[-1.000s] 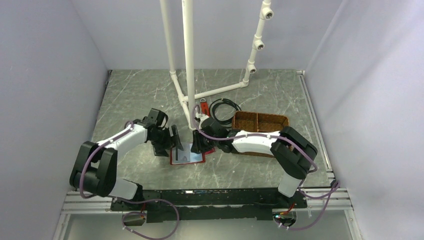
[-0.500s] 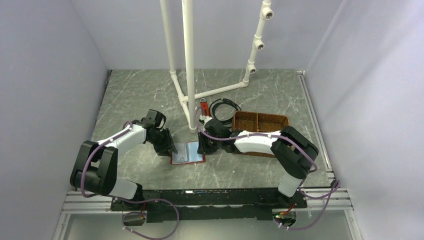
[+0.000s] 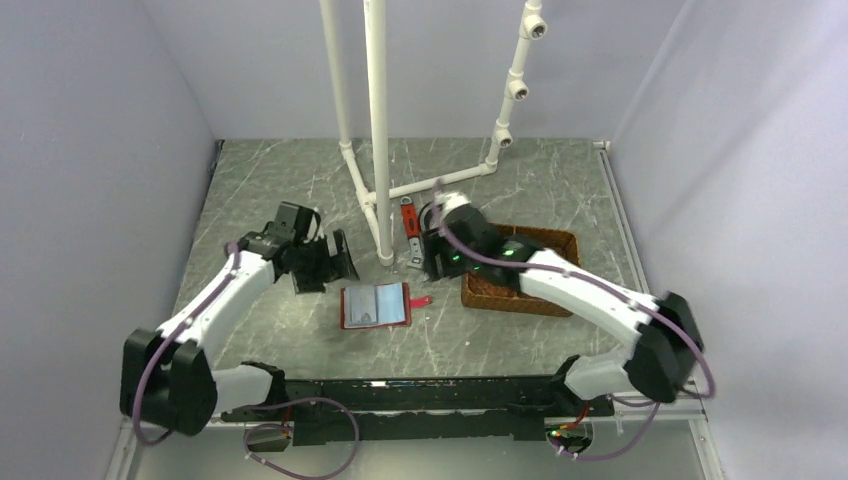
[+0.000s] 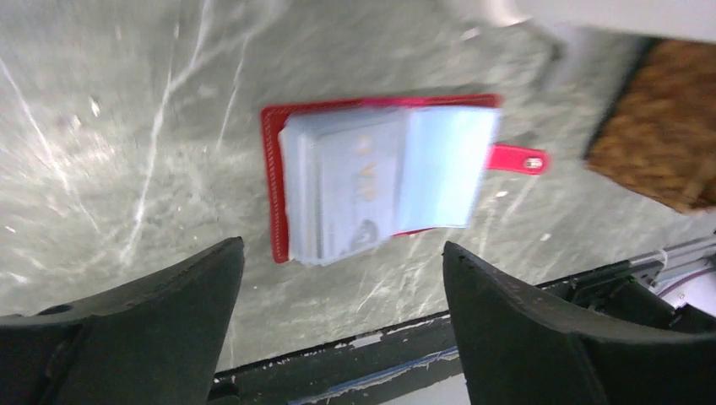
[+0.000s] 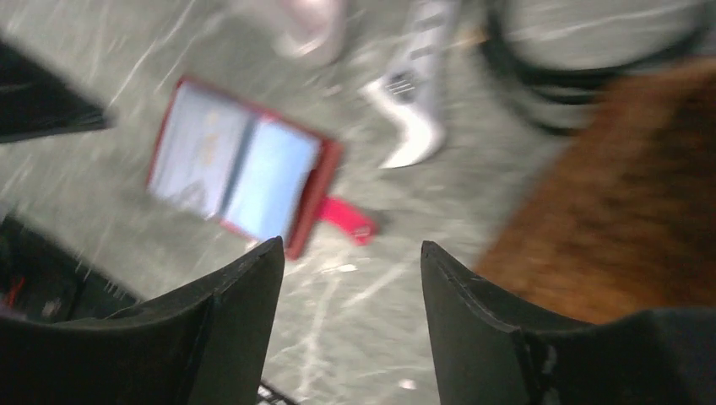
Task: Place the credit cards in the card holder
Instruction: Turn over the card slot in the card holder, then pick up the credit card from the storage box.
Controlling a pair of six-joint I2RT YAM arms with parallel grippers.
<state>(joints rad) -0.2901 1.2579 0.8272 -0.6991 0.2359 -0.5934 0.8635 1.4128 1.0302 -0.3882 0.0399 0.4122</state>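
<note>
Plastic sleeves (image 4: 380, 181) show as two pale faces side by side inside the single red card holder (image 4: 272, 177), which lies open and flat on the grey marble counter (image 3: 260, 190). The left face is greyish with print and the right is plain light blue; blur hides whether any cards lie beneath. One red snap tab (image 4: 517, 159) sticks out toward the one brown woven tray (image 3: 500, 290).

The left tool (image 3: 325, 268) hovers just beyond the holder's left side, its fingers wide apart and empty. The right tool (image 3: 433, 250) hangs between holder and tray, also spread wide and holding nothing. One red-handled implement (image 3: 409, 218) and one black cable coil (image 5: 540, 93) lie by the white pipe frame (image 3: 377, 120).
</note>
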